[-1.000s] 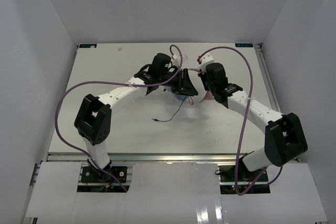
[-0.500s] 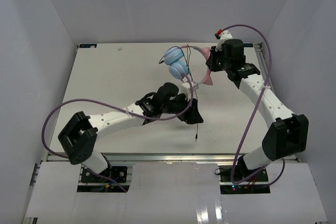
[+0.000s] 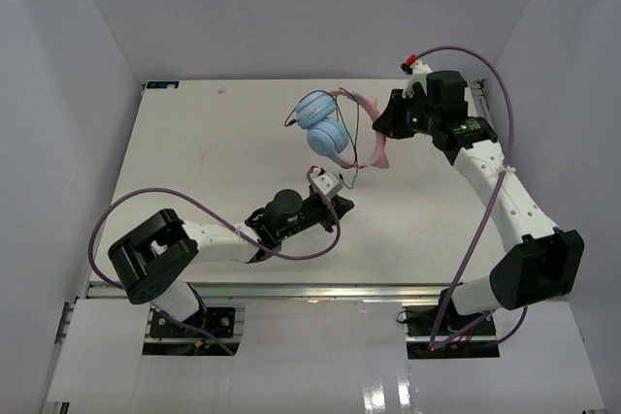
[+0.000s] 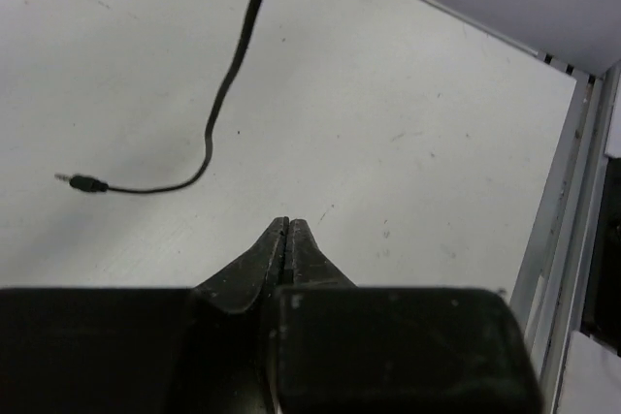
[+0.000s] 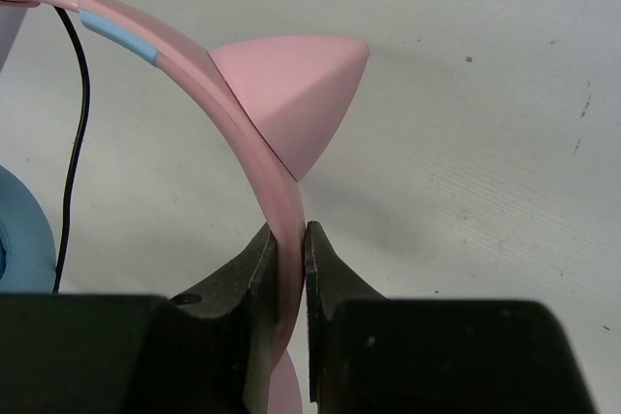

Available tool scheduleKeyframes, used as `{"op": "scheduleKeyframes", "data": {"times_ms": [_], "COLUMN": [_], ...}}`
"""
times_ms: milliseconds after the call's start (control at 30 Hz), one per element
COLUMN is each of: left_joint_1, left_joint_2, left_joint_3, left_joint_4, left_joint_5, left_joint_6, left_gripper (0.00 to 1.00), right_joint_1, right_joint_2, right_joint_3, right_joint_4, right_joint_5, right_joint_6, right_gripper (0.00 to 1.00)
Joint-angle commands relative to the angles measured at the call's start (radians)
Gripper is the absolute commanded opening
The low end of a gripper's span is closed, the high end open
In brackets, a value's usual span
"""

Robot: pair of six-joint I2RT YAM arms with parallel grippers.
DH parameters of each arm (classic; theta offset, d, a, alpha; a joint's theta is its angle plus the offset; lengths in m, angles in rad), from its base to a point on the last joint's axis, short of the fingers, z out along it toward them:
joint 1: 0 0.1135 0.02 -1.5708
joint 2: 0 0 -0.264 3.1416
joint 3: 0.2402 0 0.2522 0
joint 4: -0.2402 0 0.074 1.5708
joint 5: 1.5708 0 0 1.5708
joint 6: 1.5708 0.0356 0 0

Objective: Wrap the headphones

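Pink-banded headphones (image 3: 325, 133) in right pincer (image 5: 288, 239); left pincer (image 4: 288, 227) tip-to-tip

Left gripper (image 4: 288, 227): jaws pressed together, nothing between them. Black cord (image 4: 229, 82) runs over the table (image 4: 417, 123) ahead-left of the gripper. Its plug (image 4: 85, 182) lies farther left, clear of the gripper.

Seen from above, bare table (image 3: 213, 143) lies open from 8 to 11 o'clock of the headphones (image 3: 325, 128). At 3 o'clock the right gripper (image 3: 381, 131) blocks passage. At 5 to 6 o'clock are the dangling cord (image 4: 208, 143) and the left gripper (image 3: 343, 204).
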Motion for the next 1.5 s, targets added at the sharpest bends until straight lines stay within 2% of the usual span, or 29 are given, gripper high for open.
{"op": "scheduleKeyframes", "data": {"times_ms": [0,33,67,100,167,233,333,500,600,667,700,733,800,833,867,900,1000,1033,1200,1300,1467], "left_joint_1": [0.0,0.0,0.0,-0.001,-0.003,-0.004,-0.004,-0.004,-0.003,-0.004,-0.003,-0.003,-0.003,-0.003,-0.003,-0.002,0.006,0.013,0.059,0.108,0.217], "left_joint_2": [-0.001,-0.007,-0.013,-0.018,-0.025,-0.026,-0.001,0.127,0.198,0.231,0.246,0.262,0.269,0.268,0.263,0.255,0.217,0.197,0.126,0.101,0.075], "left_joint_3": [-0.088,-0.113,-0.133,-0.163,-0.206,-0.214,-0.187,-0.046,0.025,0.055,0.068,0.077,0.085,0.081,0.07,0.055,-0.005,-0.024,-0.122,-0.172,-0.178], "left_joint_4": [0.282,0.314,0.337,0.356,0.383,0.373,0.374,0.4,0.399,0.391,0.385,0.374,0.372,0.377,0.377,0.38,0.401,0.41,0.381,0.368,0.299], "left_joint_5": [0.001,0.01,0.014,0.017,0.005,-0.007,0.046,0.218,0.275,0.264,0.252,0.24,0.211,0.203,0.198,0.198,0.209,0.218,0.293,0.347,0.483], "left_joint_6": [0.013,0.013,0.02,0.033,0.059,0.092,0.124,0.119,0.092,0.086,0.086,0.088,0.091,0.095,0.096,0.099,0.102,0.1,0.105,0.101,0.1], "left_gripper": [0.44,0.61,0.72,0.75,0.9,0.92,0.92,0.89,0.82,0.75,0.69,0.56,0.24,0.18,0.05,0.01,0.0,0.0,0.05,0.08,0.25], "right_joint_1": [-0.016,-0.017,-0.017,-0.017,-0.018,-0.017,-0.017,-0.015,-0.01,-0.006,-0.005,-0.006,-0.005,-0.005,-0.005,-0.005,-0.008,-0.013,-0.086,-0.088,-0.067], "right_joint_2": [-0.07,-0.07,-0.068,-0.065,-0.059,-0.054,-0.05,-0.055,-0.061,-0.065,-0.066,-0.067,-0.072,-0.075,-0.077,-0.079,-0.085,-0.09,-0.105,-0.096,-0.037], "right_joint_3": [0.055,0.058,0.061,0.063,0.062,0.066,0.066,0.049,0.051,0.056,0.057,0.059,0.059,0.059,0.06,0.06,0.051,0.046,-0.02,-0.029,-0.009], "right_joint_4": [0.033,0.025,0.017,0.014,0.01,0.008,0.006,0.015,0.009,0.004,0.003,0.001,0.0,-0.005,-0.007,-0.013,-0.024,-0.028,-0.043,-0.118,-0.312], "right_joint_5": [-0.047,-0.043,-0.043,-0.046,-0.054,-0.067,-0.093,-0.13,-0.136,-0.136,-0.137,-0.138,-0.13,-0.125,-0.121,-0.114,-0.113,-0.165,-0.596,-0.643,-0.732], "right_joint_6": [0.011,0.004,-0.001,-0.002,0.003,0.011,0.025,0.043,0.043,0.038,0.038,0.038,0.032,0.023,0.016,0.0,-0.052,-0.109,-0.311,-0.468,-0.72], "right_gripper": [0.08,0.08,0.08,0.08,0.08,0.08,0.08,0.08,0.08,0.08,0.08,0.08,0.08,0.08,0.08,0.08,0.08,0.08,0.08,0.08,0.08]}}
